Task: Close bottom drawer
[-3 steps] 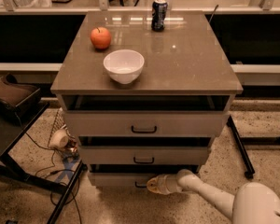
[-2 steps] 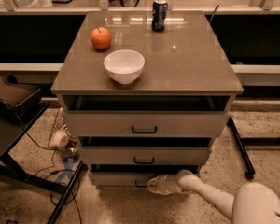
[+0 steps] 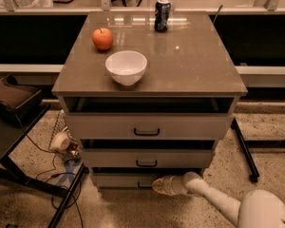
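Observation:
The bottom drawer (image 3: 118, 179) is the lowest of three pale drawers in the cabinet. Its front sits slightly out, with a dark gap above it. Its black bar handle (image 3: 143, 186) is partly hidden by my gripper. My gripper (image 3: 159, 185) reaches in from the lower right on a white arm (image 3: 213, 199). It sits against the drawer front at the handle.
On the brown cabinet top (image 3: 194, 65) stand a white bowl (image 3: 126, 67), a red apple (image 3: 103, 38) and a dark can (image 3: 162, 15). The top drawer (image 3: 147, 126) and middle drawer (image 3: 147, 158) also stand slightly out. Cables and a black stand (image 3: 61, 198) lie on the floor at left.

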`<state>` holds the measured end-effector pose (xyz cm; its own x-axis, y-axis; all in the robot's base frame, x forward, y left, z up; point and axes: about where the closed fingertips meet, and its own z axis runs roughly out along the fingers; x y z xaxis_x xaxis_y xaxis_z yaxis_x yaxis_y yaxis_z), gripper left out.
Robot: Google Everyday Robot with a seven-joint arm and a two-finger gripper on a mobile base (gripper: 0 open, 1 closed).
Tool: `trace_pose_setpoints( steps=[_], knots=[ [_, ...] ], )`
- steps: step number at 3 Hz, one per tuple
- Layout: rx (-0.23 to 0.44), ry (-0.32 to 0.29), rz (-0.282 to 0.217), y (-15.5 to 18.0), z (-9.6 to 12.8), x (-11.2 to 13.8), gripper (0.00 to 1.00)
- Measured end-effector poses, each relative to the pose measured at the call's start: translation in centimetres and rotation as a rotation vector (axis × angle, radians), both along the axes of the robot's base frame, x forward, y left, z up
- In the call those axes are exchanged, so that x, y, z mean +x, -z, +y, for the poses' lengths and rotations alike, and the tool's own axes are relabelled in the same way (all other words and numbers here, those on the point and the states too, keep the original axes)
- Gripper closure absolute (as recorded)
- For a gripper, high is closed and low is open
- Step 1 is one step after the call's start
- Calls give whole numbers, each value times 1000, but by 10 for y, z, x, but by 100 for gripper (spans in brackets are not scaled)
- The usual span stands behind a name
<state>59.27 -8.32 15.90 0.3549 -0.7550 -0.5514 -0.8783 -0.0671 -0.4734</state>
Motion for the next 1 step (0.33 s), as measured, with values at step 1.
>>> trace_pose_setpoints(
  steps=[1],
  knots=[
    [0, 0, 0, 0, 1, -2, 100]
  ],
)
